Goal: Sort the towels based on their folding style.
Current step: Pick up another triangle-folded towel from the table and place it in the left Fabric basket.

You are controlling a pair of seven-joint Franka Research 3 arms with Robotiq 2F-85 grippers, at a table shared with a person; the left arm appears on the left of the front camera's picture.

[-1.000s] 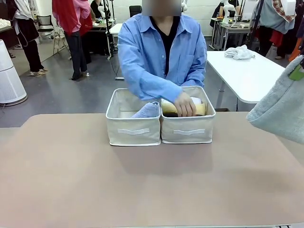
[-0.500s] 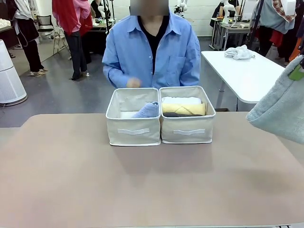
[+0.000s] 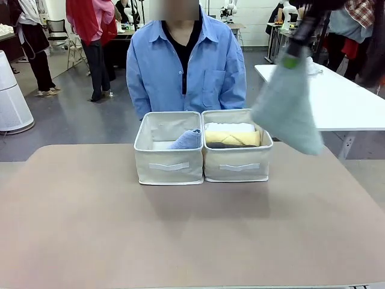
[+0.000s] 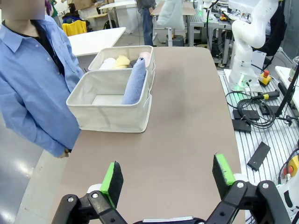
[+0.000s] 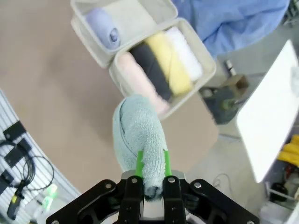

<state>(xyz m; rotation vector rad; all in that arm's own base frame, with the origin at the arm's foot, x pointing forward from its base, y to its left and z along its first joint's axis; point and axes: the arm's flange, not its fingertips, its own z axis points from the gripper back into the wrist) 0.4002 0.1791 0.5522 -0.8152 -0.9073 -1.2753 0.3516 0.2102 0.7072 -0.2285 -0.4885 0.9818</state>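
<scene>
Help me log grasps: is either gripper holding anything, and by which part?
The right gripper is shut on the grey-green cone-shaped terry towel, pinching its narrow tip; the wide end hangs free. The left gripper is open and empty.

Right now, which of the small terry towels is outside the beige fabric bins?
The grey-green cone-folded towel, held in the air by the right gripper; all others lie in the bins.

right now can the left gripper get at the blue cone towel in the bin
Probably yes: the left gripper is open, bare table lies between it and the bin, and the blue cone towel sticks up past the rim.
</scene>
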